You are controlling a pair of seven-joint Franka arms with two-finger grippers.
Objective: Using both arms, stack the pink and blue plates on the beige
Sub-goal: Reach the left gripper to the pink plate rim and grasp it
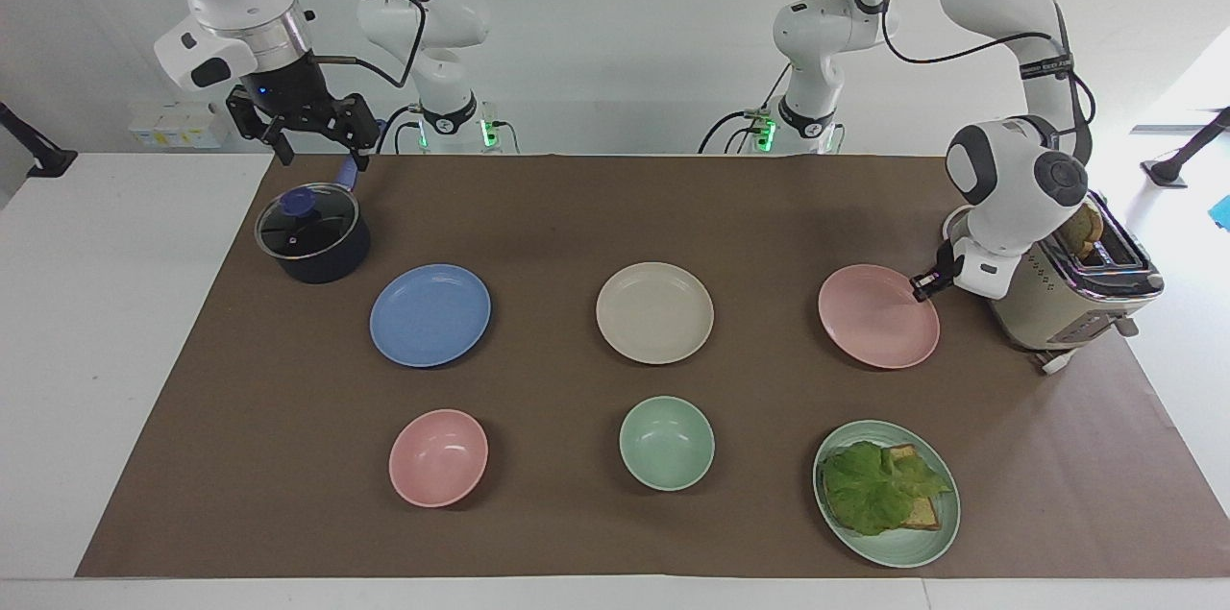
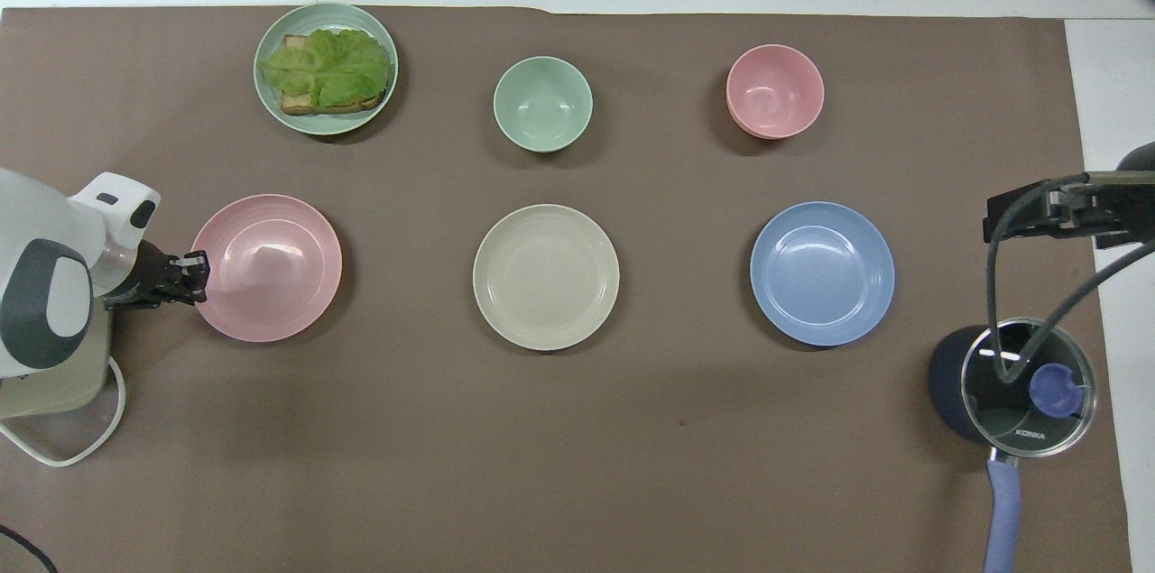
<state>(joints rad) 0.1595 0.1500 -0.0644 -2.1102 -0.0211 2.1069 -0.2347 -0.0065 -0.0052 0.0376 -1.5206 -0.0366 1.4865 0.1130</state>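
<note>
The left gripper (image 1: pixel 924 283) is clamped on the rim of the pink plate (image 1: pixel 876 317), its fingertips pinched together over the edge at the side toward the left arm's end of the table; the plate looks slightly raised at that edge, though whether it is clear of the brown mat (image 1: pixel 615 207) cannot be told. Just beside the gripper, right under the left arm's wrist, stands the beige toaster (image 1: pixel 1067 298) with bread in its slots. Out from the gripper toward the middle of the table, the beige plate (image 1: pixel 654 312) lies flat and bare, well apart from the pink one, and past it in the same row lies the blue plate (image 1: pixel 430 314), also flat on the mat. Farther from the robots than the held plate sits a green plate (image 1: pixel 889 548) carrying toast and lettuce; in that same row stand a green bowl (image 1: pixel 666 443) and a pink bowl (image 1: pixel 437 457). The right gripper (image 1: pixel 315 132) hangs with its fingers apart and holding nothing, high up past the lidded dark pot (image 1: pixel 312 235) on the side away from its handle, at the right arm's end of the table, well apart from the blue plate.
</note>
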